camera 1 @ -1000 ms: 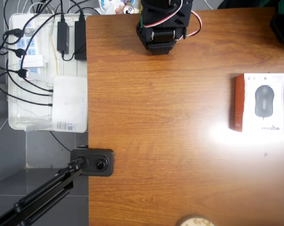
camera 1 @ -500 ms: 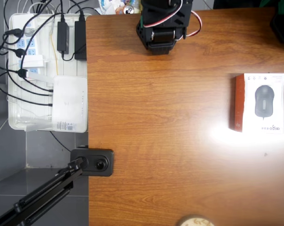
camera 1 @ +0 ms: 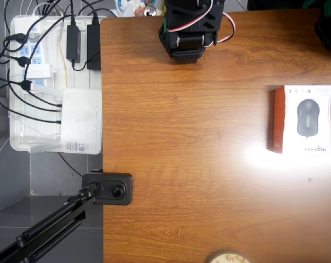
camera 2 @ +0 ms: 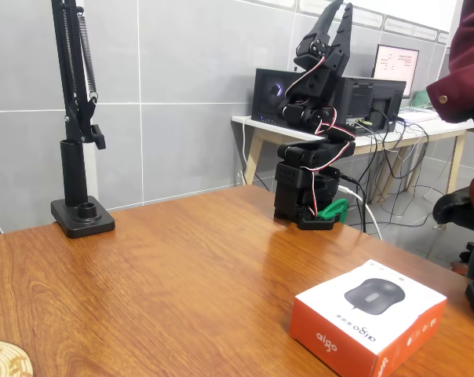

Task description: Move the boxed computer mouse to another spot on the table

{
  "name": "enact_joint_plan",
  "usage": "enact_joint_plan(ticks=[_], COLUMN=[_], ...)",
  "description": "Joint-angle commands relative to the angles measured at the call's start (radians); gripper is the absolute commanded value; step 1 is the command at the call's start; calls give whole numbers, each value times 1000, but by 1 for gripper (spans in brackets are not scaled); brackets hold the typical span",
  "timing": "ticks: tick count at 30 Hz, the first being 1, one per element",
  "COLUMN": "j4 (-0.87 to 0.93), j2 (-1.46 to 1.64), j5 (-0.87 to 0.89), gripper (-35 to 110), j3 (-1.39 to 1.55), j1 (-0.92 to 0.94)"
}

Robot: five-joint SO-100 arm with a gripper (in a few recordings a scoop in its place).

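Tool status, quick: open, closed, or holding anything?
Tool: raised above the arm's base, holding nothing; it is open. Boxed computer mouse lies untouched on the table.

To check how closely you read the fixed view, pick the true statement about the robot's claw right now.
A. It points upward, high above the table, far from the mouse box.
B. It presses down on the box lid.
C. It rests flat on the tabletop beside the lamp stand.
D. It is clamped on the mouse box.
A: in the fixed view the claw points up above the folded arm, while the mouse box lies untouched on the table.
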Motion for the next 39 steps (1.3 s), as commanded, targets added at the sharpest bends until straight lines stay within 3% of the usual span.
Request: enact_joint_plan(ticks=[1, 3, 6, 9, 14, 19, 22, 24, 25, 27, 30, 39], j4=[190, 499, 1355, 1417, 1807, 1960, 2151, 2198, 2215, 2266, 2370, 2534], j2=[-9, -9, -84, -532, -1083, -1333, -1419, -1483, -1523, -1621, -1781, -1694], j5=[-3, 6, 55, 357, 437, 442, 425, 443, 485, 546, 557, 423], gripper=[0, 0, 0, 0, 0, 1, 4, 10, 24, 71, 104, 104], j3=[-11, -167, -640, -1072, -1687, -1738, -1746, -1749, -1772, -1861, -1956, -1529], j1=[9, 9, -80, -443, -669, -758, -795, -813, -825, -848, -873, -919])
